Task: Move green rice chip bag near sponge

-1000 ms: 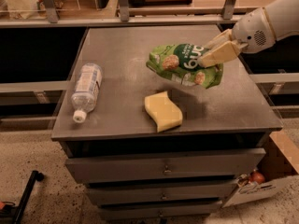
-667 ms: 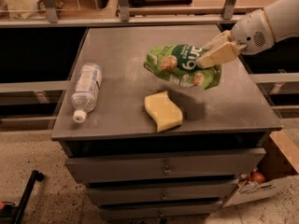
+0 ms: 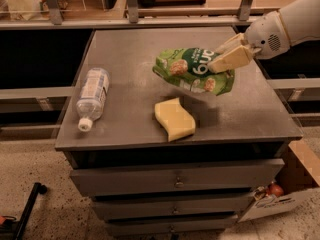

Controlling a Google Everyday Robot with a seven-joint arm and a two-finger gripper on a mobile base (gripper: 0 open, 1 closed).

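Observation:
The green rice chip bag (image 3: 192, 70) is a crinkly light-green pouch with a dark green oval and white letters. It hangs tilted in the air above the middle right of the grey cabinet top (image 3: 130, 59). My gripper (image 3: 227, 54) comes in from the upper right on a white arm and is opening at the bag's right end, with cream-coloured fingers (image 3: 231, 59) over it. The sponge (image 3: 174, 118), pale yellow with wavy sides, lies flat near the front edge, just below and slightly left of the bag, apart from it.
A clear plastic water bottle (image 3: 92, 97) lies on its side at the cabinet's left, cap toward the front. Drawers (image 3: 175, 181) sit below the top. A cardboard box (image 3: 285, 194) stands on the floor at the right. A rail and shelving run behind the cabinet.
The gripper and the bag have drifted a little to the left and slightly down toward the sponge. The sponge and bottle have not moved.

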